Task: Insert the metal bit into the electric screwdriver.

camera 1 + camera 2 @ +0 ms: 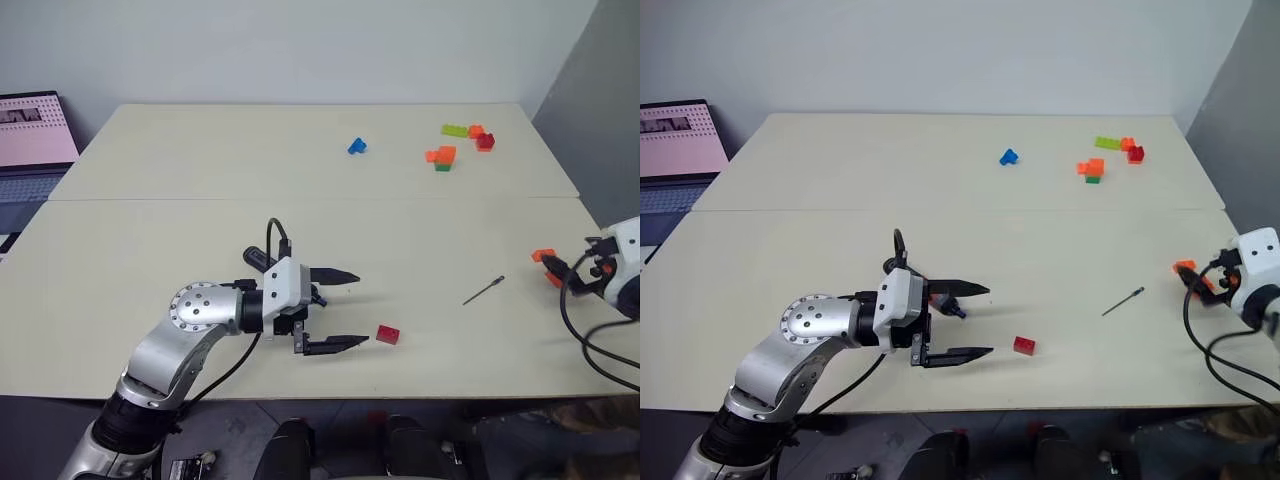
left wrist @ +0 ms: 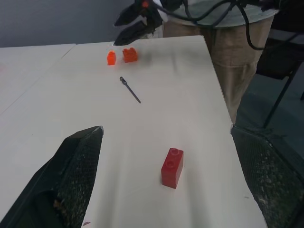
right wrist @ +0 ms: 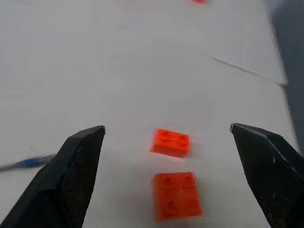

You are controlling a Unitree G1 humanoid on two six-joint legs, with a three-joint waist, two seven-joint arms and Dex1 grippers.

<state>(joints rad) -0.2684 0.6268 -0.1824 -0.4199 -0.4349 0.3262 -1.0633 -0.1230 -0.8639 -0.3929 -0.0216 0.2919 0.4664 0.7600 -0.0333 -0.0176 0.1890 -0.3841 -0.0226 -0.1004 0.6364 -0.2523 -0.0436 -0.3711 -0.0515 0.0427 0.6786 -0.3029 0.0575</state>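
The metal bit (image 1: 484,290) is a thin dark rod lying flat on the table right of centre, also seen as the metal bit (image 2: 129,89). My left gripper (image 1: 362,308) hovers low over the table's front middle, pointing right. It is open and empty, well left of the bit. A dark stub with a red spot (image 1: 948,305) shows by its palm; I cannot tell whether that is the electric screwdriver. My right gripper (image 3: 167,127) is open at the table's right edge, with two orange bricks (image 3: 171,142) just ahead of its fingers. The bit lies a little to its left.
A red brick (image 1: 388,335) lies just beyond the left gripper's fingertips. A blue brick (image 1: 357,147) and a cluster of coloured bricks (image 1: 460,140) sit at the table's back. A laptop (image 1: 30,140) stands off the table's left. A person in tan trousers (image 2: 228,57) stands past the right edge.
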